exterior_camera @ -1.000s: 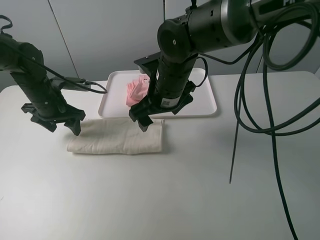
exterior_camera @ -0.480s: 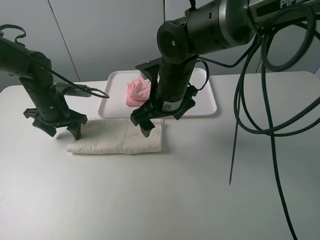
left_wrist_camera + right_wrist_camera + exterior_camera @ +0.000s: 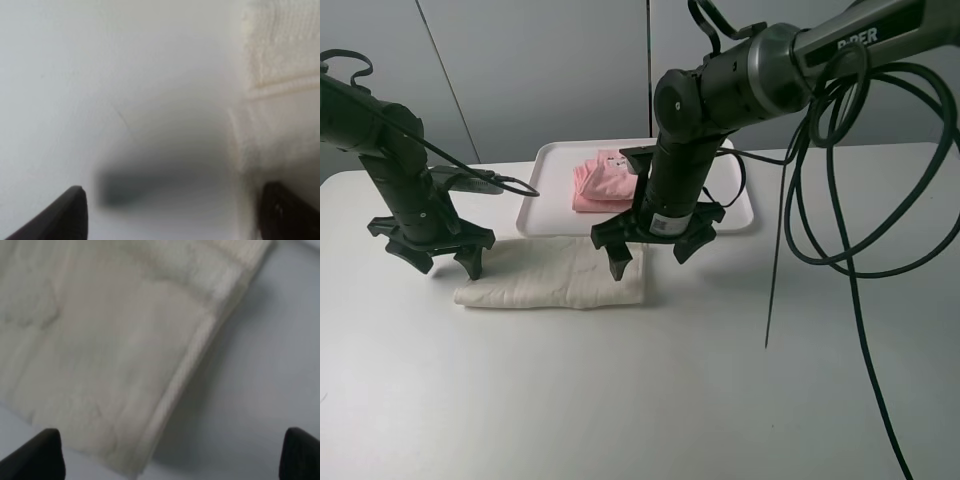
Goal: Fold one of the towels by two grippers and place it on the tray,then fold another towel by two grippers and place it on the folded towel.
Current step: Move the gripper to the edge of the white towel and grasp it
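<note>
Pink towel (image 3: pixel 599 186) on white tray (image 3: pixel 545 203), cream towel (image 3: pixel 552 281) just beside

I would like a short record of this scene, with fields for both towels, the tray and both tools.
pink towel: folded, on the tray
cream towel: folded strip on the table, in front of the tray
left tool: open, at the cream towel's left end
right tool: open, at its right end
grasp: neither tool holds a towel

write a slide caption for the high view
Left gripper and right gripper open at each end of cream towel; pink towel on tray
</note>
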Tool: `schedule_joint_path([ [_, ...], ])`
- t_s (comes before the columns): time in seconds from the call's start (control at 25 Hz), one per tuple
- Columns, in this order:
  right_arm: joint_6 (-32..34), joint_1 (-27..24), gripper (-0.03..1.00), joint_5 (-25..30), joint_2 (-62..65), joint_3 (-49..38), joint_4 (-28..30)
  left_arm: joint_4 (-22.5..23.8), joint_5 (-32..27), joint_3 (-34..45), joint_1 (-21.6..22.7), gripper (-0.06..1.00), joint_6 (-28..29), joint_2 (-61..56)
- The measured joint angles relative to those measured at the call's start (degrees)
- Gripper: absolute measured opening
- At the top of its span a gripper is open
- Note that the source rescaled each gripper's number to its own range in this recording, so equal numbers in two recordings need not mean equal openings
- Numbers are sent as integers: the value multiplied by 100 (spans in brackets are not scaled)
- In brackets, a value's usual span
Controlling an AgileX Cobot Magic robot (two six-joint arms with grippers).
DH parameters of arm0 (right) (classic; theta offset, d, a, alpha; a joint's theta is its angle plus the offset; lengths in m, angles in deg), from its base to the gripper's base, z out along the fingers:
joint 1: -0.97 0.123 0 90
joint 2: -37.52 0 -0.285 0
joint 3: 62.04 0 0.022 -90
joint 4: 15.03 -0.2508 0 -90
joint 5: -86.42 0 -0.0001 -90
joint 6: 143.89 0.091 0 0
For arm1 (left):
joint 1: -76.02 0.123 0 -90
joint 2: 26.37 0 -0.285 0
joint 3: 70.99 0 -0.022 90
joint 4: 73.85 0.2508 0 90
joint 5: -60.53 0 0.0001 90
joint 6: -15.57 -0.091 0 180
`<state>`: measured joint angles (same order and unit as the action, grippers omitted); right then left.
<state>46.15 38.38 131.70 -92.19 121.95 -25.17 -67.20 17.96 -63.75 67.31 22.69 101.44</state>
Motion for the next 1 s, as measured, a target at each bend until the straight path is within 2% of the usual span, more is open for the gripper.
schedule_joint_path([
  [0.4, 794, -24, 90, 119, -529, 606, 110, 0, -43, -34, 0, 90, 0, 13],
  [0.6, 1275, -24, 90, 283, -753, 876, 362, 0, -43, -34, 0, 90, 0, 13],
  [1.0, 1541, -24, 88, 421, -872, 978, 601, 0, -43, -34, 0, 90, 0, 13],
])
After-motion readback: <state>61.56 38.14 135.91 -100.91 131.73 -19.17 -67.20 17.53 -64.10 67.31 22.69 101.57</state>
